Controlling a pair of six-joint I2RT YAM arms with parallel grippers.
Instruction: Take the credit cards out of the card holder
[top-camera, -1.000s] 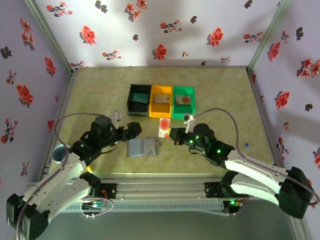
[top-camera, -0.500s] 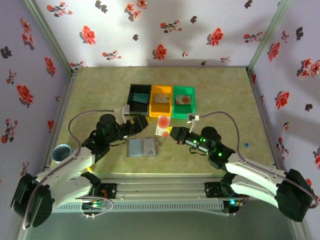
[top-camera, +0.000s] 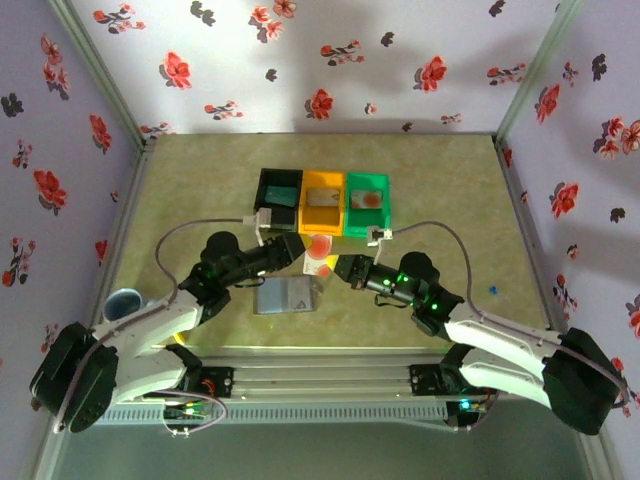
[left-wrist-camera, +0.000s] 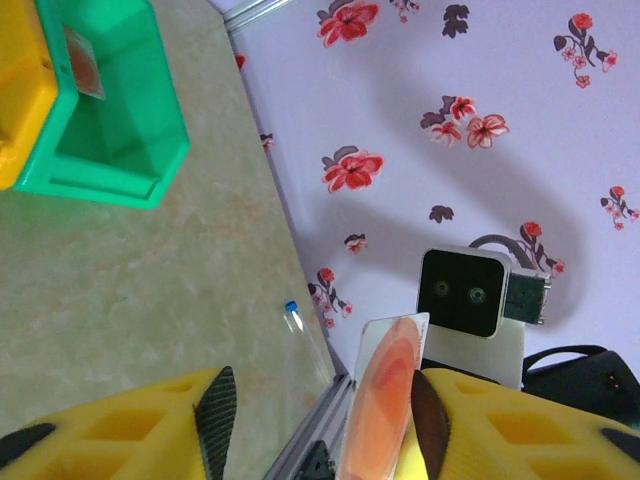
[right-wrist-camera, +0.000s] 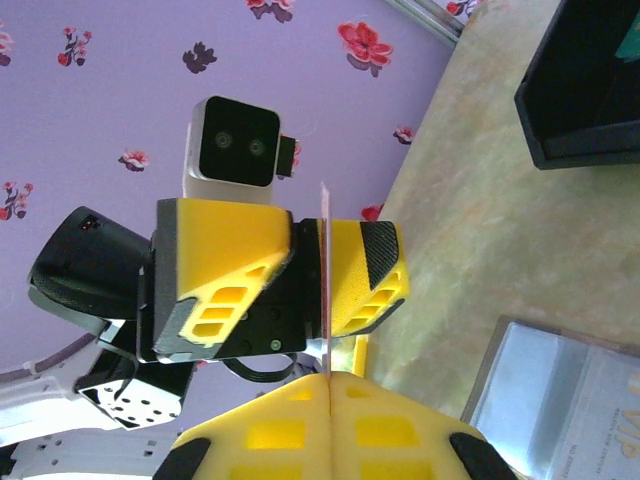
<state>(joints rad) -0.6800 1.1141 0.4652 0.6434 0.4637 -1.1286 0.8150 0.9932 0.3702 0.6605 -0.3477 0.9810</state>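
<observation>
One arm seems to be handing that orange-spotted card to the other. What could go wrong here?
1. The right gripper pinches the pale card by one edge while the left gripper stands open around it. If the right one lets go too soon, the card would probably drop.
2. The card sits off centre between the left jaws, so closing could tilt or bend it.

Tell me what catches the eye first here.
Both pincers meet at mid-table on one pale card with an orange-red mark: the right pincer clamps its edge, the left pincer straddles it, jaws not closed. Just nearer lies the grey card holder, and behind stand black, orange and green bins in a row.
</observation>
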